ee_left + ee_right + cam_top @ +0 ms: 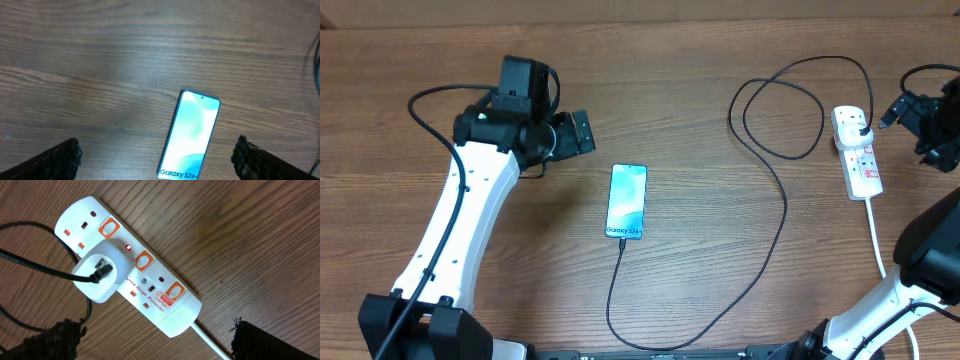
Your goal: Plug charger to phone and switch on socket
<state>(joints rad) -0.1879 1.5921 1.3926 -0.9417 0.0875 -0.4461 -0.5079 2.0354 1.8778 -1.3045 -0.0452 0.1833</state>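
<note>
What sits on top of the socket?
A white adapter sits on the socket, with the black charger cable entering it. A red light glows near its edge. The outlet holes under it are covered.

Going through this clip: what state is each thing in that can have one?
phone: screen lit, face up.
socket: white adapter seated, red light glowing.
charger: one end in the adapter, tip at the phone's bottom edge.
left tool: open, empty.
right tool: open, empty.
</note>
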